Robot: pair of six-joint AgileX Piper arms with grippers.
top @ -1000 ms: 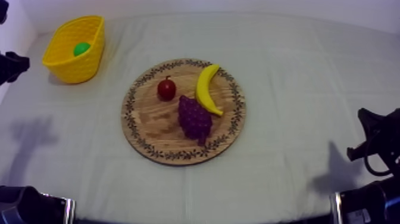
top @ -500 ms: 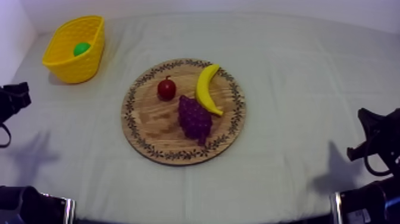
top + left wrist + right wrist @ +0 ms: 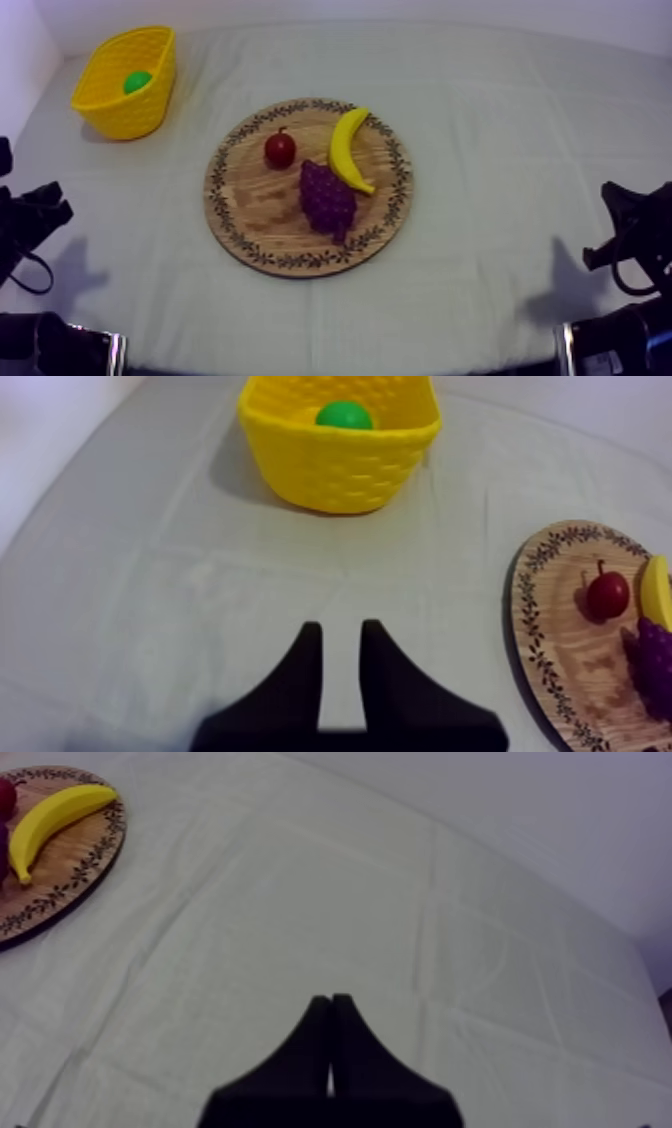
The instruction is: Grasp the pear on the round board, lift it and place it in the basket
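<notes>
Green pear (image 3: 344, 415) sits in woven yellow basket (image 3: 340, 471); left hand (image 3: 341, 632) parted, right hand (image 3: 331, 1002) closed, both empty.

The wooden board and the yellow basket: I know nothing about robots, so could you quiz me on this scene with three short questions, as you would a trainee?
1. True or false: the pear lies inside the yellow basket.
2. Which fruit on the wooden board lies nearest the basket? A) banana B) small red fruit C) grapes
3. Fill in: the left pincer is ___; the right pincer is ___.
Key: 1 true; 2 B; 3 open, shut.
</notes>
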